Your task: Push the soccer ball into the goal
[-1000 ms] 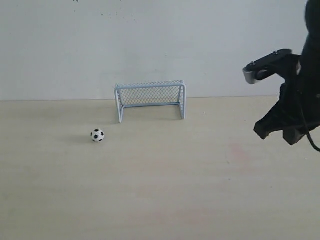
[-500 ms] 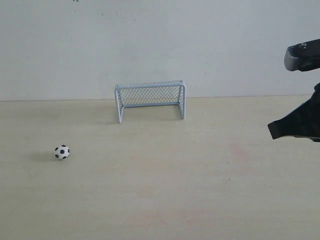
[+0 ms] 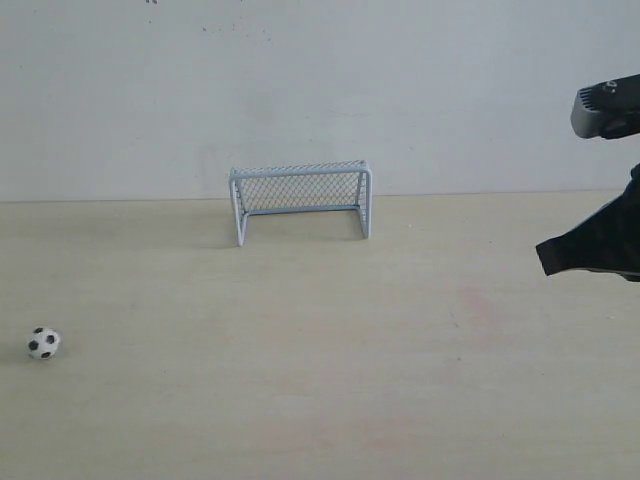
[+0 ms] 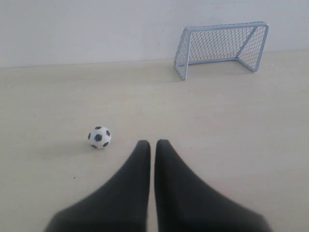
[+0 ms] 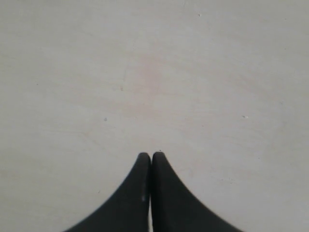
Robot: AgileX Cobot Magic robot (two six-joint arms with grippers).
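The tiny black-and-white soccer ball lies on the table at the far left of the exterior view, well to the left of the goal and nearer the front. The pale blue mesh goal stands at the back centre against the wall. In the left wrist view the ball rests just beyond my left gripper and off to one side of its tips, which are shut on nothing. The goal shows far beyond. My right gripper hovers at the right edge; its fingers are shut over bare table.
The pale wooden table runs back to a white wall. A faint pinkish stain marks the table right of centre. The left arm does not show in the exterior view.
The ball has rolled left and toward the front, away from the goal. The right arm drew back to the right edge and then stayed still.
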